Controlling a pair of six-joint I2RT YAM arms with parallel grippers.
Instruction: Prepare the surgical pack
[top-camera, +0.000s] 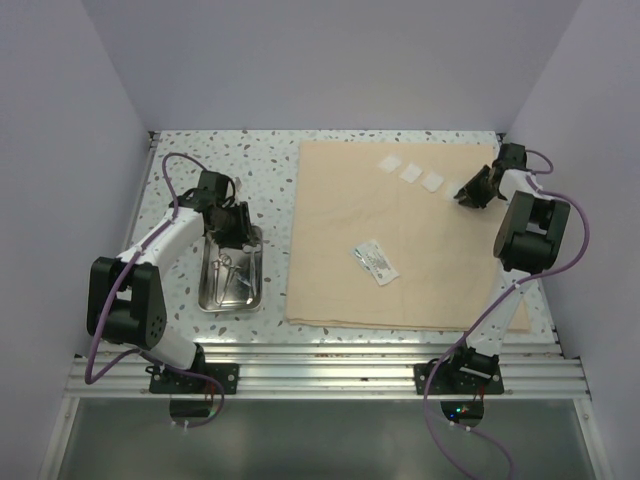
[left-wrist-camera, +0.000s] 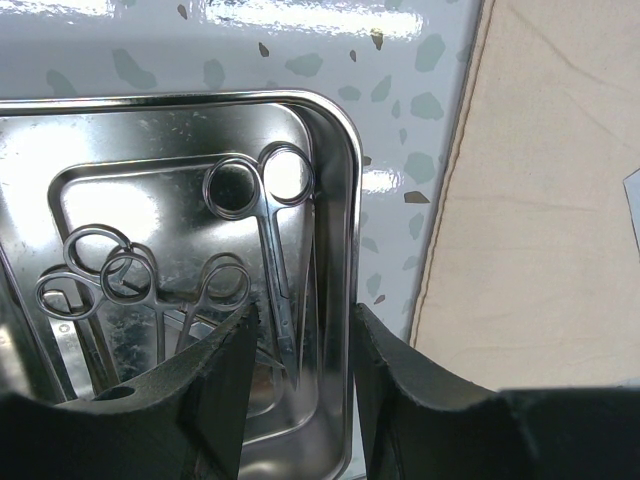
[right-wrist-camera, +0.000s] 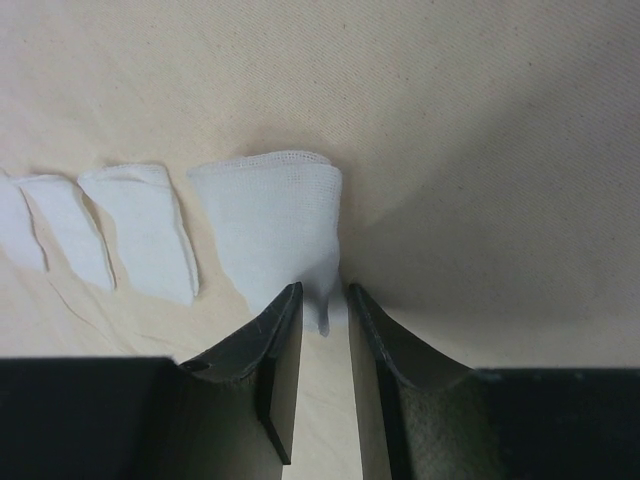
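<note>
Near the table's near left corner, the steel tray is holding the scissors and forceps. The left gripper is hovering partly open and empty, straddling the tray's right rim. The clear packet is lying mid-way across the beige cloth. At the cloth's far right corner, the right gripper is closing its fingers on the end gauze square, beside a row of three other gauze squares.

3 plain, pale lavender-grey walls close in the scene at left, back and right. The tabletop is white with grey speckles and shows bright glare. Ribbed aluminium rails line its near edge, with a dull grey panel below.
</note>
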